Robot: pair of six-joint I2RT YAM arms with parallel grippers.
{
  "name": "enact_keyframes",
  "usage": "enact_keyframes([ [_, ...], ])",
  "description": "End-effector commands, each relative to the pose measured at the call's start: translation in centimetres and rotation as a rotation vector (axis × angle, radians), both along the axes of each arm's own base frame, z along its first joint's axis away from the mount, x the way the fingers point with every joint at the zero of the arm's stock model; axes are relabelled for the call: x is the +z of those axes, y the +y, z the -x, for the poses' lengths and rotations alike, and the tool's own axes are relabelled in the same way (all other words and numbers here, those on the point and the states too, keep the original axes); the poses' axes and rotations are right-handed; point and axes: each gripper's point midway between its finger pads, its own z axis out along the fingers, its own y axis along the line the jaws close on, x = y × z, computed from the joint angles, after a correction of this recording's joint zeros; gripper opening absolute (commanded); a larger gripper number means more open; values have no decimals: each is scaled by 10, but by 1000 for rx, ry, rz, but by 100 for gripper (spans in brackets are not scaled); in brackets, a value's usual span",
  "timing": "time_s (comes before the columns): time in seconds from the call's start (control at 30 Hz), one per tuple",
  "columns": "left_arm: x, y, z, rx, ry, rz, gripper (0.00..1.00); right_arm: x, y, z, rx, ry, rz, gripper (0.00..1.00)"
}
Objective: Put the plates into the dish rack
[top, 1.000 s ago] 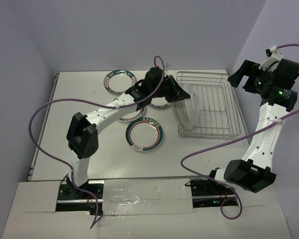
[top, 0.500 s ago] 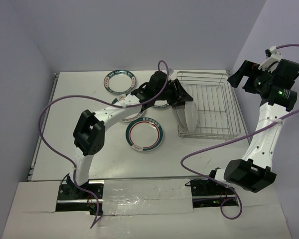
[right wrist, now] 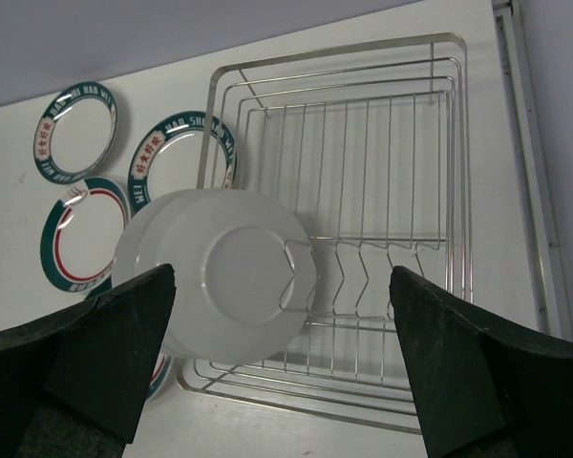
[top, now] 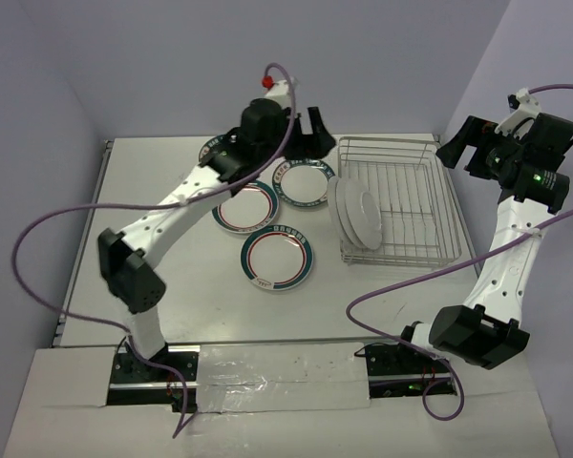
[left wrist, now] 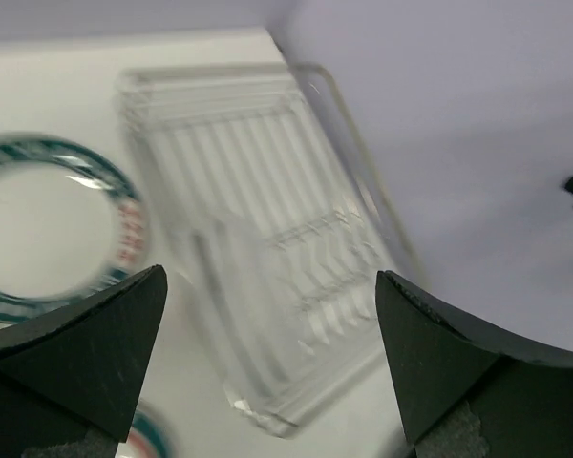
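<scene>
On the left of the tabletop [top: 153, 181] the flat plates [top: 278, 258] lie rim to rim, four of them, the back one partly hidden under the left arm. A finger slid under one rim to lift it would likely shove its neighbour, or scrape the glazed edge and lose it, since a thin plate lying flat offers little to pinch. The left hand [left wrist: 269, 286] hangs high over the back of the tabletop, released, its fingers spread with nothing between them. Its purple cable [top: 272, 76] loops loosely above the wrist and could drag across a plate on the way down. Further right, the racked plates [top: 360, 212] stand on edge at the left end of the dish rack [top: 411, 205], undersides showing, leaning and overlapping so closely that I cannot count them for certain. That lean is the main worry: another plate pushed in beside them could knock the group over, or send one sliding along the wires or over the low side wall. At the far right the right hand [right wrist: 282, 277] is raised above the rack, released and empty, and well apart from everything, so it adds little risk where it is.
</scene>
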Motion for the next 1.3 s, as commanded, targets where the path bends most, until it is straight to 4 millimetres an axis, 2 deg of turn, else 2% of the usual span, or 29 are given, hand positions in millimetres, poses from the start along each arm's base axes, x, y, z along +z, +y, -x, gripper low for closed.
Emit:
enact_keyframes([
  [0.0,7,86,-4,84,-288,-335,99,16,0,0,15,-53,58,100],
  [0.03,8,94,0,27,-411,-417,99,16,1,1,15,-54,59,100],
  [0.07,26,114,19,15,-493,-428,99,16,2,0,19,-57,59,100],
  [0.1,-32,127,33,-63,-477,-547,99,14,5,0,27,-52,56,100],
  [0.13,-33,136,43,-124,-593,-603,99,13,7,0,31,-52,55,100],
  [0.17,-14,148,75,-187,-710,-567,99,11,10,-1,36,-49,53,100],
  [0.2,-74,158,95,-280,-690,-642,99,9,14,-2,48,-44,49,100],
  [0.23,-83,164,110,-347,-788,-696,98,7,18,-3,55,-41,44,100],
  [0.27,-76,174,128,-357,-869,-684,97,5,20,-4,61,-37,42,100],
  [0.3,-118,182,141,-418,-847,-736,97,4,23,-5,70,-35,43,100],
  [0.33,-127,187,148,-463,-906,-785,95,2,28,-6,84,-31,42,100],
  [0.37,-128,190,160,-480,-957,-784,93,1,32,-6,92,-28,41,100],
  [0.4,-157,196,169,-525,-958,-819,92,1,35,-6,99,-28,41,100],
  [0.43,-156,197,176,-543,-1040,-840,91,-1,39,-6,108,-24,40,100],
  [0.5,-185,200,186,-589,-1082,-875,91,-5,46,-6,110,-10,15,100],
  [0.53,-190,201,190,-618,-1129,-902,91,-6,47,-5,113,-8,14,100],
  [0.57,-208,202,197,-658,-1133,-916,90,-9,52,-5,122,0,12,100],
  [0.63,-214,199,200,-681,-1204,-930,89,-11,55,-4,129,6,9,100],
  [0.8,-242,193,201,-728,-1246,-951,88,-19,66,-3,155,25,4,100],
  [1.0,-244,170,190,-733,-1279,-930,85,-21,74,-2,181,33,13,100],
  [1.17,-257,156,189,-803,-1294,-929,84,-22,71,-2,174,38,25,100],
  [1.27,-266,148,189,-861,-1289,-927,78,-21,70,-2,171,38,33,100],
])
